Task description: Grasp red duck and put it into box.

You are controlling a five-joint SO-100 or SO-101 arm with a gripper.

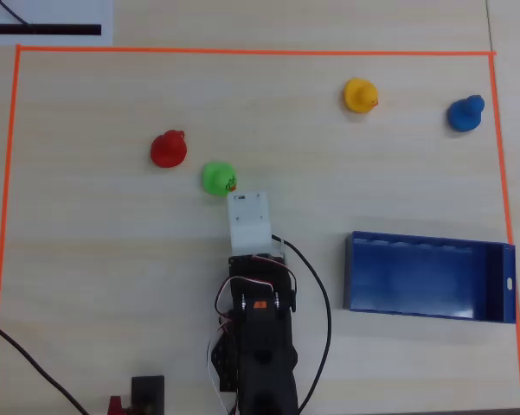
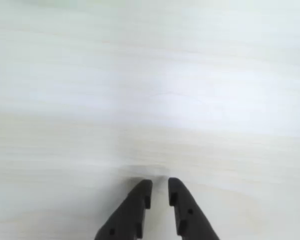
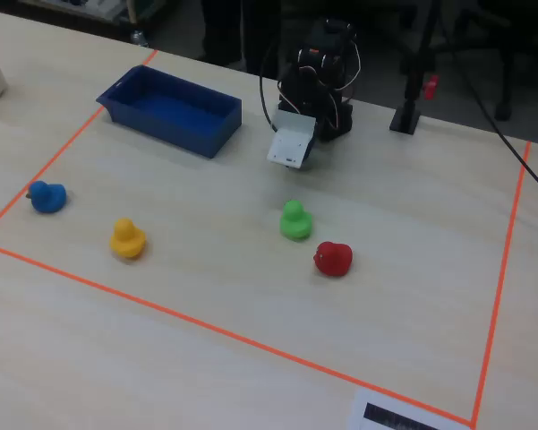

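Observation:
The red duck [image 1: 168, 149] stands on the light wood table, to the upper left of the arm in the overhead view; in the fixed view it [image 3: 333, 258] is nearest the camera. The dark blue box [image 1: 415, 278] lies empty to the right of the arm in the overhead view and at the far left in the fixed view [image 3: 166, 109]. My gripper [image 2: 159, 186] shows in the wrist view as two black fingers with only a thin gap, nothing between them, over bare table. The white wrist housing [image 1: 248, 220] hides it from above. No duck shows in the wrist view.
A green duck [image 1: 217, 179] stands just ahead of the wrist housing, between it and the red duck. A yellow duck [image 1: 360, 95] and a small blue duck [image 1: 465, 113] stand at the far right. Orange tape [image 1: 242, 52] frames the work area.

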